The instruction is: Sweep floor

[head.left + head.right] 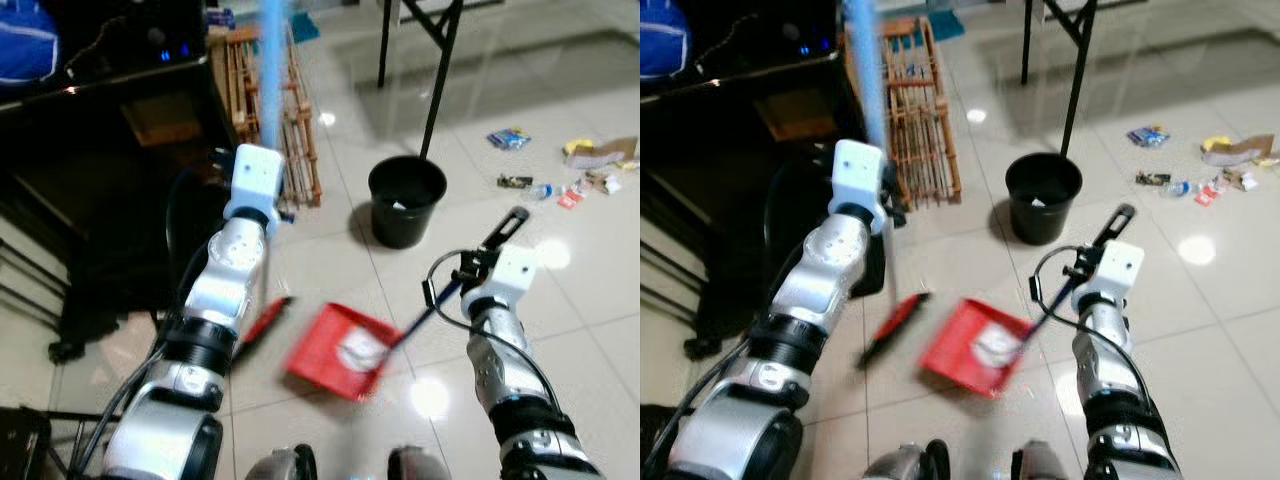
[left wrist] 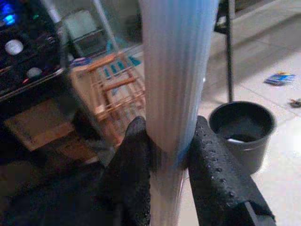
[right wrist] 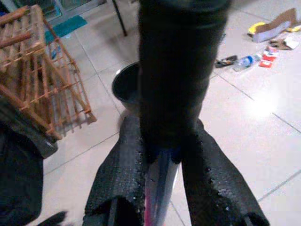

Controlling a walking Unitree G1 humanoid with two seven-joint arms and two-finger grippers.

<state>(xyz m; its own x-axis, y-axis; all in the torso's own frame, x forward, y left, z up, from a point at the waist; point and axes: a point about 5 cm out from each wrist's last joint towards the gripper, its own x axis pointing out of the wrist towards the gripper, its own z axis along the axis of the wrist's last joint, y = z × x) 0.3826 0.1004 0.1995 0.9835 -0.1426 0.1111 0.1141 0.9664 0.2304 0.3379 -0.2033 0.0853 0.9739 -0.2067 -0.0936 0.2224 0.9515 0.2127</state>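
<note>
My left gripper is shut on the pale blue broom handle, which rises upright in front of the dark furniture. The broom's red and black head rests low on the tiles, blurred. My right gripper is shut on the black grip of the dustpan's long handle. The red dustpan lies on the floor between my arms with something pale in it. Scattered litter, wrappers, a small bottle and cardboard, lies on the tiles at the far right.
A black bucket stands just beyond the dustpan. A wooden rack leans at the back left beside a dark cabinet. Black table legs rise behind the bucket. Glossy tiles stretch to the right.
</note>
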